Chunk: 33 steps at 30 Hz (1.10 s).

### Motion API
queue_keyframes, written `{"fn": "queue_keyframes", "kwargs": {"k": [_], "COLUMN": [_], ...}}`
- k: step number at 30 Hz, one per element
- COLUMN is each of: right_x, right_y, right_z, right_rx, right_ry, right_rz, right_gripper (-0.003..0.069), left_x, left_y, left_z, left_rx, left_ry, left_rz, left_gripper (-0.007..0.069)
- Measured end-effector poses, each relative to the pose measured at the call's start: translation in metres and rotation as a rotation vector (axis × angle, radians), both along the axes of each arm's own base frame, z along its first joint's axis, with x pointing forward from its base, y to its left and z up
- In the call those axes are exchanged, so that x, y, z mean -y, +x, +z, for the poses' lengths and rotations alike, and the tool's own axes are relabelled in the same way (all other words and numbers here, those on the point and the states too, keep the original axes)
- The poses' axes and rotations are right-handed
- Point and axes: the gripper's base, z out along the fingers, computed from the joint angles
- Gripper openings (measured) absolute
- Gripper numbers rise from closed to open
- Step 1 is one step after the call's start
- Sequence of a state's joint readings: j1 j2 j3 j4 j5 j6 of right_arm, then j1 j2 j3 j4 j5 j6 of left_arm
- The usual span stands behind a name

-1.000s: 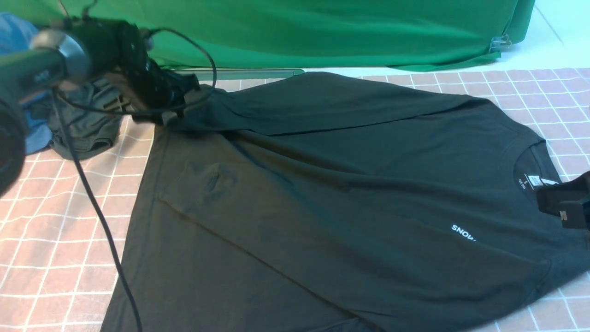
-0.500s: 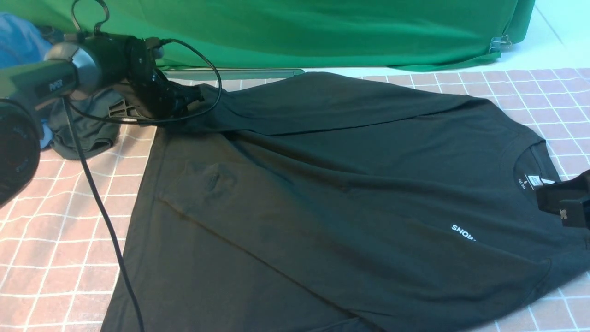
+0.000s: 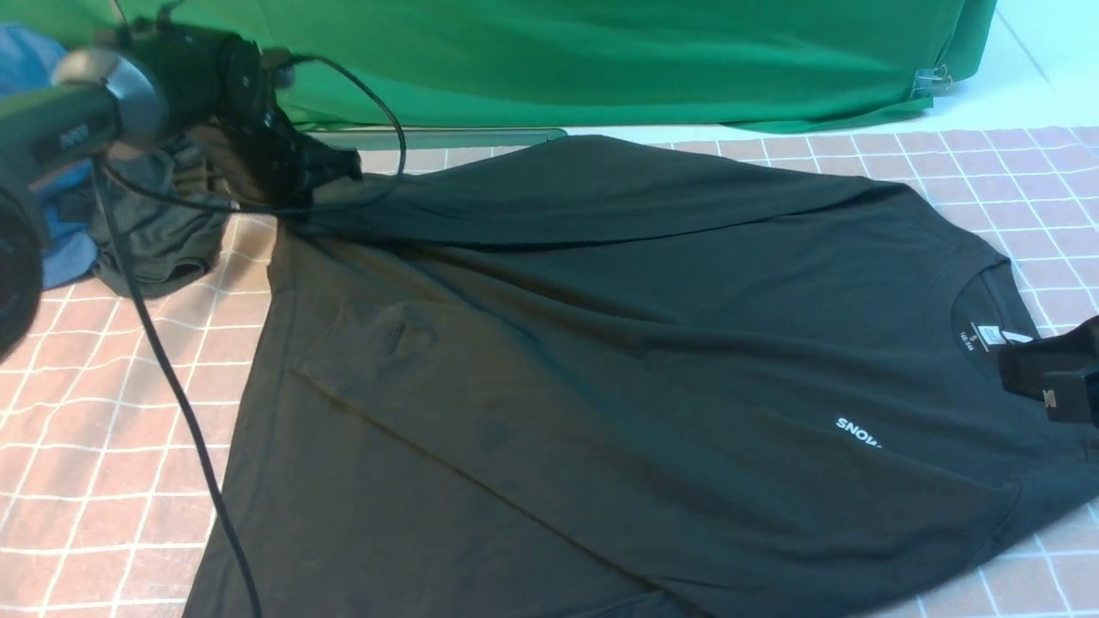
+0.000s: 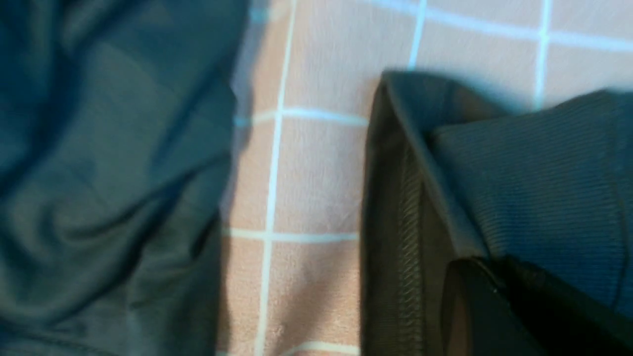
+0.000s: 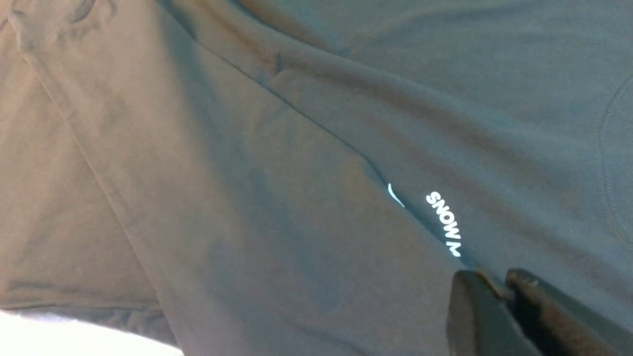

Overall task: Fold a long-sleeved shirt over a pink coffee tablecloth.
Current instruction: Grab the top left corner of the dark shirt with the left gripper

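Observation:
The black long-sleeved shirt [image 3: 601,343] lies spread on the pink coffee tablecloth [image 3: 103,412], its collar and white neck label to the right. At the far left, my left gripper [image 3: 339,167] is shut on the end of the upper sleeve. The left wrist view shows that gripper [image 4: 494,269] pinching the ribbed cuff [image 4: 544,173] above the tablecloth [image 4: 316,173]. My right gripper [image 3: 1030,378] sits at the right edge beside the collar. In the right wrist view it [image 5: 499,282] is slightly open above the shirt [image 5: 247,173] just past the white "SNOW M" print [image 5: 443,223].
A dark grey garment [image 3: 163,232] is bunched at the far left, with a blue garment [image 3: 64,257] behind it. The grey one [image 4: 109,173] also fills one side of the left wrist view. A green cloth [image 3: 601,60] hangs along the back. The left arm's cable [image 3: 180,403] trails over the tablecloth.
My left gripper has closed on the sleeve cuff and pulled it slightly to the left. The shirt's left edge has shifted slightly left. The right gripper has stayed put.

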<state>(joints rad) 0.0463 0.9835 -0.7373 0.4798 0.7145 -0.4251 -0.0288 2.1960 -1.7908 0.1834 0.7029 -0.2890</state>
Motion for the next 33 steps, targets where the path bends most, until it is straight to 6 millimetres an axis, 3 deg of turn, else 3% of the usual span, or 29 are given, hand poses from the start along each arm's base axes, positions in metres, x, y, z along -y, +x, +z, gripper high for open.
{"fn": "queue_keyframes", "kwargs": {"k": [8, 11, 12, 14, 15, 19, 33], "right_x": [0.000, 0.000, -0.001, -0.001, -0.001, -0.001, -0.001], "right_y": [0.000, -0.001, -0.002, -0.002, -0.003, -0.003, -0.003], "right_z": [0.000, -0.001, -0.001, -0.002, -0.002, -0.002, -0.002], "right_rx": [-0.004, -0.016, -0.025, -0.029, -0.036, -0.040, -0.040], "right_ry": [0.000, 0.001, 0.002, 0.002, 0.002, 0.002, 0.002], "right_rz": [0.002, 0.007, 0.012, 0.014, 0.017, 0.020, 0.020], "right_gripper": [0.0116, 0.0122, 0.0123, 0.0123, 0.0125, 0.0127, 0.0140], "left_x": [0.001, 0.001, 0.001, 0.001, 0.001, 0.004, 0.005], "left_y": [0.001, 0.002, 0.001, 0.001, 0.000, -0.002, 0.003], "left_z": [0.005, 0.005, 0.005, 0.004, 0.004, 0.002, -0.034], "left_rx": [0.033, 0.041, 0.033, 0.023, 0.014, -0.011, -0.077], "left_ry": [-0.013, -0.007, -0.006, -0.005, -0.006, -0.064, -0.077], "left_rz": [-0.006, -0.010, -0.009, -0.008, -0.006, 0.017, 0.022], "left_gripper": [0.0080, 0.0143, 0.0211, 0.0259, 0.0331, 0.0433, 0.0442]}}
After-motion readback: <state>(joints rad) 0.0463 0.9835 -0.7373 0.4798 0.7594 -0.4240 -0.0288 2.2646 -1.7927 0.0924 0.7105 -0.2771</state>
